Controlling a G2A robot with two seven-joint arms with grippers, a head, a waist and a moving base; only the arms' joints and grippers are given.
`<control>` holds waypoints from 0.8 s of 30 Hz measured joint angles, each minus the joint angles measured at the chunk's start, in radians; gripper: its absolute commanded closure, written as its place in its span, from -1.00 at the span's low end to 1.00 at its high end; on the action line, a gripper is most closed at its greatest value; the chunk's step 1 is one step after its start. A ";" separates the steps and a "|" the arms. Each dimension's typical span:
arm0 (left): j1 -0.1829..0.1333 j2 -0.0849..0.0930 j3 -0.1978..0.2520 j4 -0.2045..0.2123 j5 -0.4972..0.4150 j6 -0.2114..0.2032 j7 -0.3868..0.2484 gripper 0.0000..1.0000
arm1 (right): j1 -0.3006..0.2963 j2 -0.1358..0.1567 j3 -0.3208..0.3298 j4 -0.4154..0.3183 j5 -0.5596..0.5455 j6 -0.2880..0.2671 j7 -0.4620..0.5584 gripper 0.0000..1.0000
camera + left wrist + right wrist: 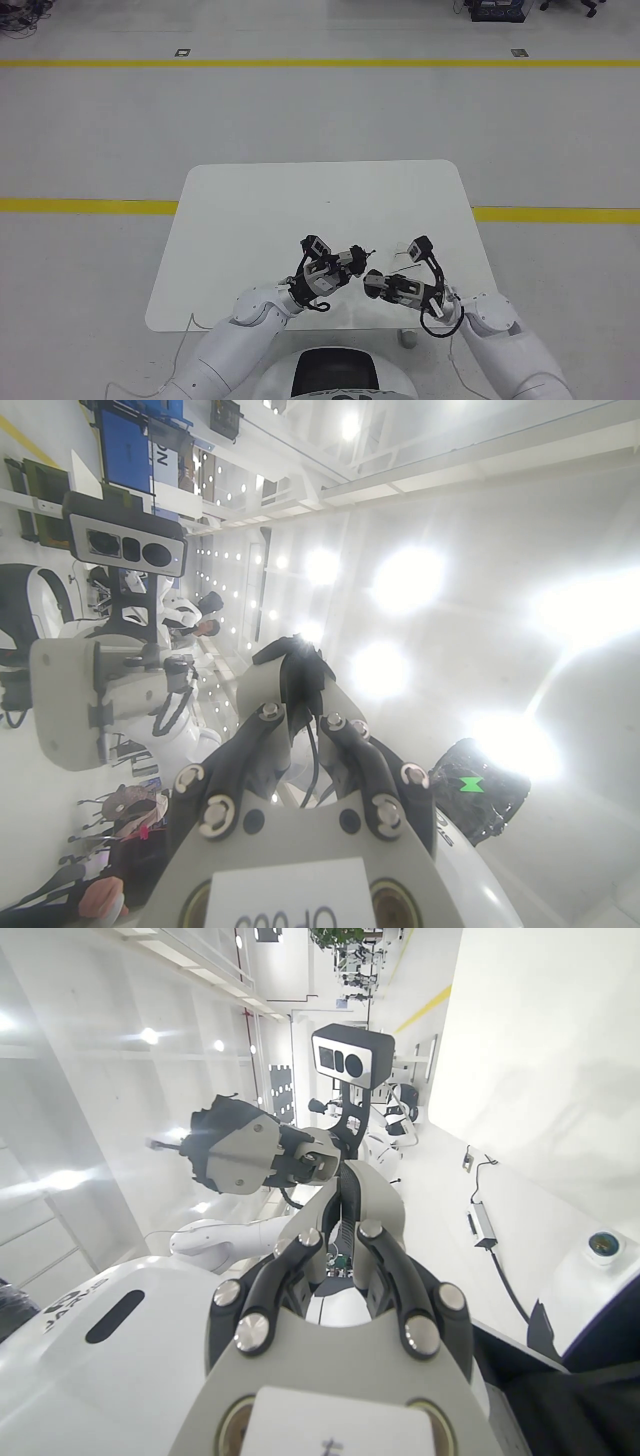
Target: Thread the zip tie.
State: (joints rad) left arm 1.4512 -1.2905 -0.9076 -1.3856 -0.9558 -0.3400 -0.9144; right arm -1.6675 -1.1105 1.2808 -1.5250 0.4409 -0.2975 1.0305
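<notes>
Two grippers meet above the front edge of the table (250, 200).
Our left gripper (360, 256) clamps the zip tie (161, 1144), tip poking out; our right gripper (369, 279) has its fingers pressed together, on what we cannot tell. We judge the tie light, springy, slick: pinch it near the tip.

Thin dark plastic zip tie (167, 1146) with small blocky head at free end. Free length short and straight, projecting from between closed fingertips of left gripper (192, 1150). Remainder curves back between the fingers toward the palm. Held in air above near part of white table (250, 200).
</notes>
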 measured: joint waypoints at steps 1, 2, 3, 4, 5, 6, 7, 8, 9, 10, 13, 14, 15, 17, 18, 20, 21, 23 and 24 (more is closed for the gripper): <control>0.000 0.000 0.000 0.000 0.000 0.000 0.000 1.00 | 0.000 0.000 -0.002 -0.002 -0.003 0.002 -0.005 1.00; 0.000 0.000 0.000 0.000 0.000 0.000 0.000 1.00 | 0.000 0.001 -0.004 -0.003 -0.004 0.003 -0.008 1.00; 0.000 0.000 0.000 0.000 0.000 0.000 0.000 1.00 | -0.001 0.001 -0.005 -0.004 -0.001 0.003 -0.011 1.00; 0.000 0.000 0.000 0.000 0.000 0.000 0.000 1.00 | -0.001 0.001 -0.006 -0.006 0.009 0.003 -0.014 1.00; 0.000 0.000 0.000 0.000 0.000 0.000 0.000 1.00 | -0.002 0.001 -0.006 -0.006 0.019 0.003 -0.015 1.00; 0.000 0.000 0.000 0.000 0.000 0.000 0.000 1.00 | -0.002 0.001 -0.006 -0.005 0.029 0.003 -0.015 1.00; 0.000 0.000 0.000 0.000 0.000 0.000 0.000 1.00 | -0.002 0.001 -0.006 -0.003 0.040 0.004 -0.014 1.00; 0.000 0.000 0.000 0.000 0.000 0.000 0.000 1.00 | -0.002 0.001 -0.005 -0.001 0.047 0.005 -0.012 1.00; 0.000 0.000 0.000 0.000 0.000 0.000 0.000 1.00 | -0.002 0.002 -0.004 0.002 0.054 0.007 -0.010 1.00; 0.000 0.000 0.000 0.000 0.000 0.000 0.000 1.00 | -0.002 0.002 -0.003 0.006 0.063 0.010 -0.009 1.00; 0.000 0.000 0.000 0.000 0.000 0.000 0.000 1.00 | -0.004 0.002 -0.001 0.016 0.108 0.013 -0.003 0.60; 0.000 0.000 0.000 0.000 0.000 0.000 0.000 1.00 | -0.005 0.002 0.000 0.020 0.122 0.015 -0.001 0.10; 0.000 0.000 0.000 0.000 0.000 0.000 0.000 1.00 | -0.005 0.002 0.000 0.024 0.135 0.018 0.002 -0.96; 0.000 0.000 0.000 0.000 0.000 0.000 0.000 1.00 | -0.004 0.002 0.002 0.032 0.168 0.026 0.011 -1.00; 0.000 0.000 0.000 0.000 0.000 0.000 0.000 1.00 | -0.004 0.002 0.003 0.036 0.181 0.029 0.017 -1.00; 0.000 0.000 0.000 0.000 0.000 0.000 0.000 1.00 | -0.002 0.003 0.006 0.045 0.209 0.033 0.032 -1.00; 0.000 0.000 0.000 0.000 0.000 0.000 0.000 1.00 | -0.001 0.003 0.007 0.049 0.221 0.034 0.038 -1.00; 0.000 0.000 0.000 0.000 0.000 0.000 0.000 1.00 | 0.001 0.003 0.009 0.056 0.242 0.033 0.049 -1.00; 0.000 0.000 0.000 0.000 0.000 0.000 0.000 1.00 | 0.001 0.003 0.009 0.058 0.249 0.031 0.053 -1.00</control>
State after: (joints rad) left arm 1.4512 -1.2905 -0.9076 -1.3856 -0.9558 -0.3400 -0.9144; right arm -1.6664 -1.1076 1.2902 -1.4668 0.6902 -0.2667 1.0832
